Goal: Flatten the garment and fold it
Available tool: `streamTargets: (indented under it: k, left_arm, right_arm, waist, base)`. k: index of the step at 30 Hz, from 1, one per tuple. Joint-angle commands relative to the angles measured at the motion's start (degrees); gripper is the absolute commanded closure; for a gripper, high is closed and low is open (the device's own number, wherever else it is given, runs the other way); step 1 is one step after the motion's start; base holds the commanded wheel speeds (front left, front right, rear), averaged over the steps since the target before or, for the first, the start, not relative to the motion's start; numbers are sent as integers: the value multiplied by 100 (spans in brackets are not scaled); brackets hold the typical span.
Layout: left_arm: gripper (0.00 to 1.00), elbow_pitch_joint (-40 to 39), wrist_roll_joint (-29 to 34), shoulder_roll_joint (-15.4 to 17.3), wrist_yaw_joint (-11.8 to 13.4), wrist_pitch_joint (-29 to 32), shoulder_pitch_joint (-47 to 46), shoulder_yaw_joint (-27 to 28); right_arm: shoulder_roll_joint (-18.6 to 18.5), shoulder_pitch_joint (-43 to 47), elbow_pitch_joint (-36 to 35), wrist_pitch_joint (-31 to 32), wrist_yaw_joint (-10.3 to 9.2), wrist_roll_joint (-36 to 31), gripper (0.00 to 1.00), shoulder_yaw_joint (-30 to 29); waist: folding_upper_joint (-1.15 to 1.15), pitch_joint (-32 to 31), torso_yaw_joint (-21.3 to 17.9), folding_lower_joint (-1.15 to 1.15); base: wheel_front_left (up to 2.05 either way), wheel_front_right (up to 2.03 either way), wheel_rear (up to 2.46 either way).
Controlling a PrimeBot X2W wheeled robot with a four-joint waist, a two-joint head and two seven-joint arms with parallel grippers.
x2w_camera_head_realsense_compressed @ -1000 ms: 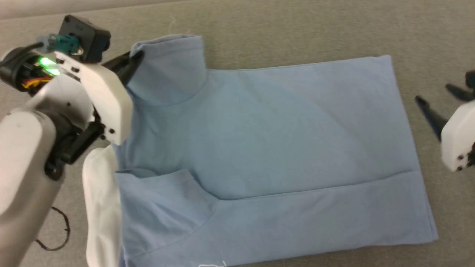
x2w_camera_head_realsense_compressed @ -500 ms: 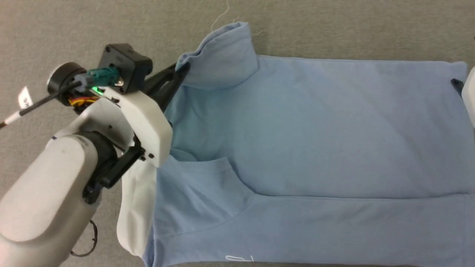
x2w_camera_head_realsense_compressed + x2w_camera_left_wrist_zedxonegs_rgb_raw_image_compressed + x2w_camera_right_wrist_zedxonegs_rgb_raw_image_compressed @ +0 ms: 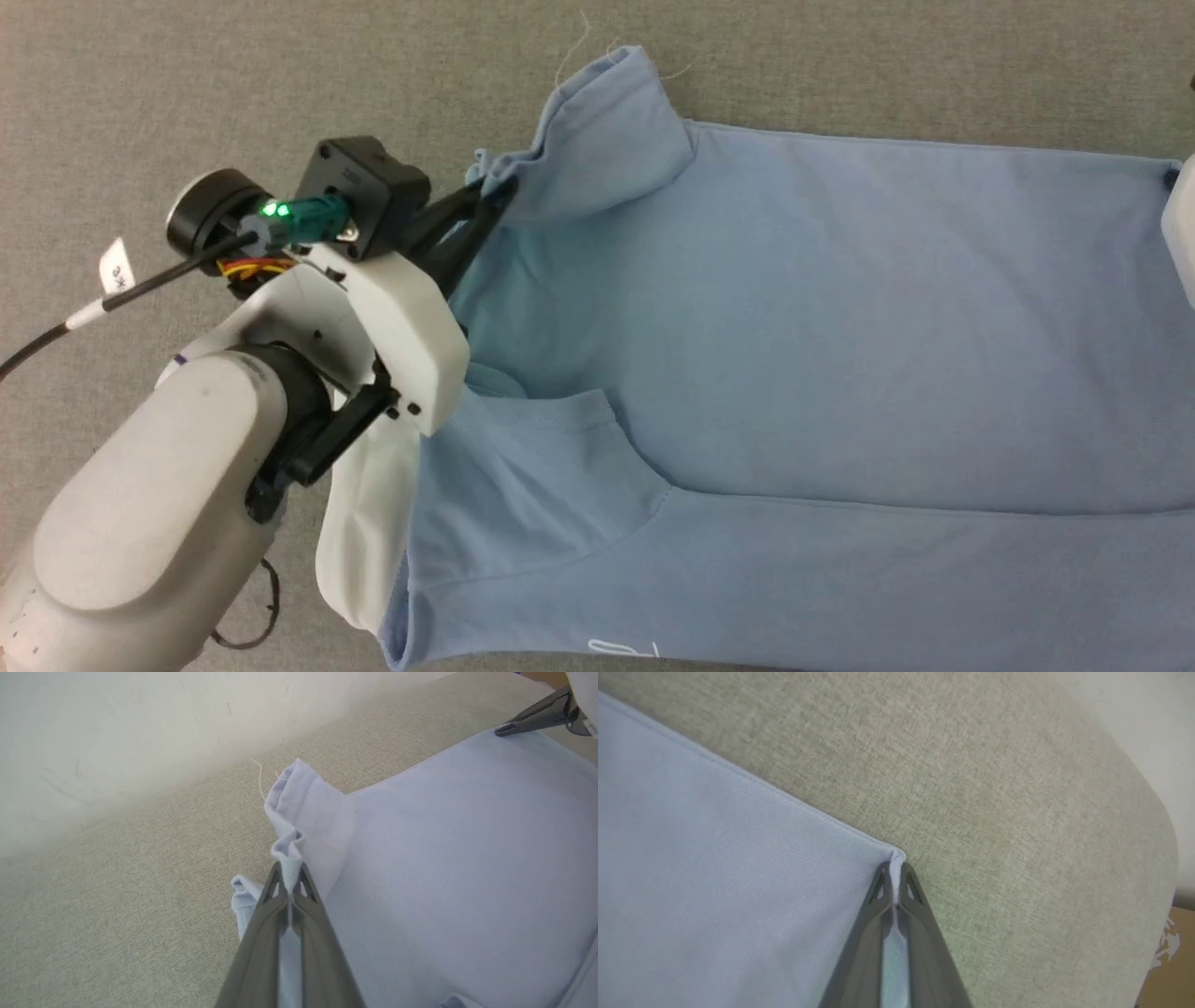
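Grey-beige woven upholstery surface [image 3: 187, 84] carrying the light blue short-sleeved knit polo shirt [image 3: 794, 327], spread nearly flat, with its white collar [image 3: 359, 523] toward the head view's left and its near side folded over. White stitched mark [image 3: 624, 648] at the near edge and white cable tag [image 3: 116, 266]: writing illegible. Left gripper [image 3: 289, 877] clamped on the bunched sleeve edge; right gripper [image 3: 895, 865] clamped on a hem corner.

A grey-beige, coarse-woven upholstered surface [image 3: 187, 93] carries a light blue knit polo shirt [image 3: 840, 327], spread wide with its near side folded over and its white collar [image 3: 364, 523] at the left. A thin black cord loop [image 3: 274, 602] lies near the collar.
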Motion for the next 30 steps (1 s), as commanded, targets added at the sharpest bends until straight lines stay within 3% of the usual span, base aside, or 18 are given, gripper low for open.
streamTargets:
  k: [1, 9, 16, 23, 30]
  left_arm:
    - [100, 72, 50, -17, 82, -118, 87, 29]
    - [100, 291, -39, -11, 427, -631, 666, 260]
    - [100, 196, -227, 149, 746, -908, 1446, 477]
    - [100, -304, -429, 467, 1147, -983, 2479, 690]
    - [100, -628, -612, 723, 1348, -941, 3435, 673]
  right_arm:
    - [97, 166, 264, -176, -2, 5, 100, 177]
    - [394, 248, 554, -1521, -2, 200, 100, -231]
    - [348, 985, 413, -2332, -2, 314, 100, -530]
    - [365, 2214, -247, -2768, -2, 282, 100, -1097]
    - [454, 3465, -987, -2621, -2, 57, 100, -1703]
  waist:
    - [0, -114, -59, 0]
    - [0, -810, -308, 0]
    - [0, -1545, -480, 0]
    - [0, -2029, -553, 0]
    - [0, -2145, -550, 0]
  base:
    - [0, 0, 0]
    - [0, 0, 0]
    - [0, 0, 0]
    - [0, 0, 0]
    - [0, 0, 0]
